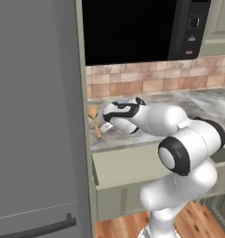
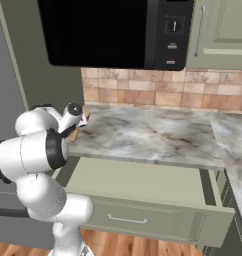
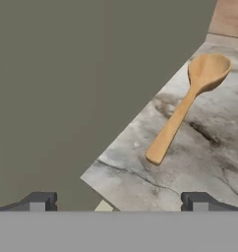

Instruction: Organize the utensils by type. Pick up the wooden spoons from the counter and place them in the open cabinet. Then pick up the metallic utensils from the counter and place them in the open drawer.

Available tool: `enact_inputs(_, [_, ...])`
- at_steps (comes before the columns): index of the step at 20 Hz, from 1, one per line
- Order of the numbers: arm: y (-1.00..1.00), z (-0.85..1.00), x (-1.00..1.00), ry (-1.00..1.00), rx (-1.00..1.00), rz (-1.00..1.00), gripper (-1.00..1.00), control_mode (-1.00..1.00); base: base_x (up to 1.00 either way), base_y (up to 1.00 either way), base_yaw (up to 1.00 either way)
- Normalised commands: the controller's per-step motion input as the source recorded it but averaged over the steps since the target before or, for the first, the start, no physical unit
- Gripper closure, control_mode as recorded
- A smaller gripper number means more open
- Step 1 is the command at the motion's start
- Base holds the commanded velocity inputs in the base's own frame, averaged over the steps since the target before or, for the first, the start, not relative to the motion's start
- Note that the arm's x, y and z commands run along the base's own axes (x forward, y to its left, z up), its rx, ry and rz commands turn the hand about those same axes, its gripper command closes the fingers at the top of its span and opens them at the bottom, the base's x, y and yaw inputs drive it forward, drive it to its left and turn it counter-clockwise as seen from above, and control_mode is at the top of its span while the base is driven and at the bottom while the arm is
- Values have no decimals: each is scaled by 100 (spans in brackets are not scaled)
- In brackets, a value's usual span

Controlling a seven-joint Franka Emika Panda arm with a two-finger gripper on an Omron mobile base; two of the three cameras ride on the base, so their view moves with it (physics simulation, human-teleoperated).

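Observation:
One wooden spoon (image 3: 190, 106) lies flat on the marbled counter (image 3: 209, 162), its bowl toward the tiled wall and its handle toward me. It is at the counter's left end (image 1: 93, 120), beside a tall grey-green side panel. My gripper (image 3: 118, 204) hovers just short of the handle's end, open wide with nothing between its fingers. From the left base view the gripper (image 1: 104, 126) is right beside the spoon. Below the counter the olive-green drawer (image 2: 143, 182) is pulled out. The metallic utensils and the inside of the cabinet are out of view.
A black microwave (image 2: 113, 32) hangs above the counter against the brown-tile backsplash (image 2: 158, 92). To its right is a panelled wall cabinet door (image 2: 225, 30). A tall grey panel (image 1: 35, 116) fills the left side. The drawer's front carries a silver bar handle (image 2: 127, 219).

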Motion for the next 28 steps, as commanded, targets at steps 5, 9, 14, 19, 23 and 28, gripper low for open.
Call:
enact_inputs(5, [0,-9,31,0,0,-1,-100,-100,0,0,0])
enact_inputs(9, [0,-11,32,0,-2,-2,-100,-100,0,0,0])
enact_inputs(14, [9,-12,38,0,-3,-3,-100,-100,0,0,0])
enact_inputs(19, [20,-17,33,0,-4,-3,-100,-100,0,0,0])
enact_inputs(23, [8,-24,30,0,-2,-3,-100,-100,0,0,0])
enact_inputs(28, [0,-30,30,0,0,-1,-100,-100,0,0,0])
